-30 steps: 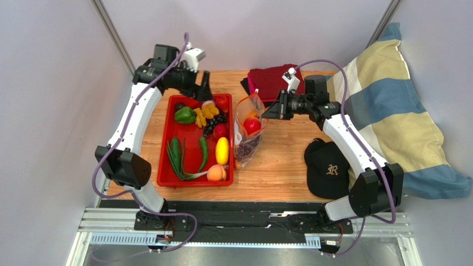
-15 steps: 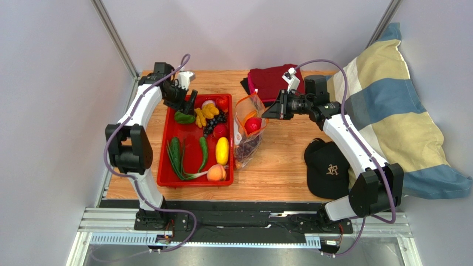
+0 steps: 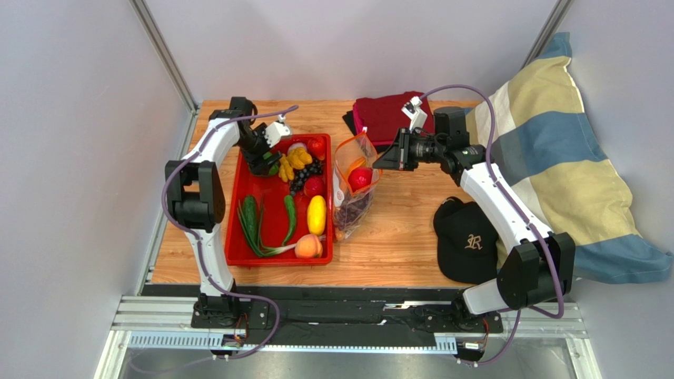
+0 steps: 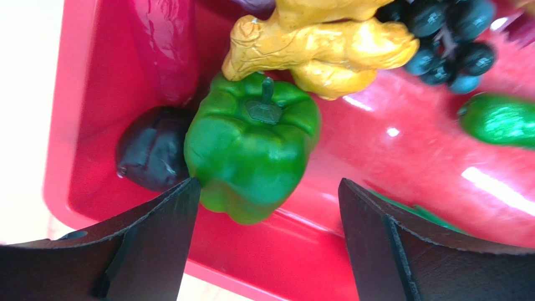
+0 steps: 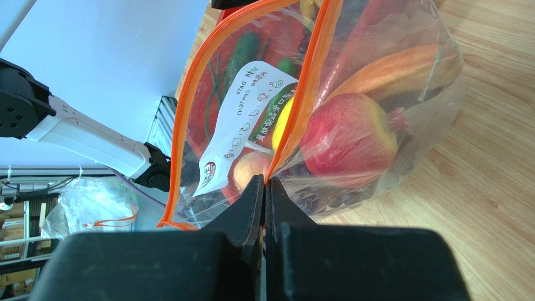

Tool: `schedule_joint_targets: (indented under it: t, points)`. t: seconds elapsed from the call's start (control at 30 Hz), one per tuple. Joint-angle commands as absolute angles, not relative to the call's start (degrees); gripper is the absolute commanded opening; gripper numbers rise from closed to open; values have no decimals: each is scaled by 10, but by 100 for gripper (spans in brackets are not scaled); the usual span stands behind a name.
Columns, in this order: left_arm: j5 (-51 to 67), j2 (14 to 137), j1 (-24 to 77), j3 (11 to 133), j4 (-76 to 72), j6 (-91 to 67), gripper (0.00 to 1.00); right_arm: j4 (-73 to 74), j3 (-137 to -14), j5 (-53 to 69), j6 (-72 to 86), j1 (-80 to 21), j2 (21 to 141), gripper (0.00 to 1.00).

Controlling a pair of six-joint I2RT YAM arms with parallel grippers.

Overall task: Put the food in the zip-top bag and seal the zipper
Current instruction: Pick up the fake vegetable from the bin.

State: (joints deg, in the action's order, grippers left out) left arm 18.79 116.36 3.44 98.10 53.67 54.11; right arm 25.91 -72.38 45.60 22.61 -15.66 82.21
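My left gripper (image 4: 267, 188) has dropped into the red tray (image 4: 389, 157) since a second ago — fingers wide, astride the green pepper (image 4: 251, 150). Unchanged, my right gripper (image 5: 264, 188) stays pinched on the zip-top bag (image 5: 377, 81) beside the tray.

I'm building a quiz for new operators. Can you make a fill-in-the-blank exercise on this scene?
The open left gripper straddles a green ____. The right gripper is ____ on the bag's zipper. The grapes lie in a ____ tray.
Missing words: pepper; shut; red.
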Motion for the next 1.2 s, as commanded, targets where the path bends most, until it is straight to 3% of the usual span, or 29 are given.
schedule_joint_targets:
  t: [0.0,0.2,0.33,0.57,0.67,0.77,0.8,0.87,1.0,1.17]
  points:
    - [192,1170,47,975,538,620,86,236,-748,475,219,-156,820,0]
    - [208,1153,53,945,537,628,79,236,-750,475,217,-157,820,0]
    - [208,1140,53,923,514,627,87,235,-747,477,221,-156,822,0]
    - [200,1165,57,940,506,642,88,237,-755,478,221,-157,824,0]
    - [192,1157,61,927,512,645,76,242,-758,476,218,-157,824,0]
    - [207,1129,61,936,566,628,55,245,-758,476,214,-158,820,0]
    - [214,1118,60,950,582,620,40,246,-758,475,214,-157,819,0]
    - [249,1078,60,983,633,587,29,249,-758,475,210,-158,819,0]
    - [391,992,65,1064,673,471,24,244,-758,475,210,-160,826,0]
    - [393,933,159,1148,579,246,20,235,-769,474,215,-169,835,0]
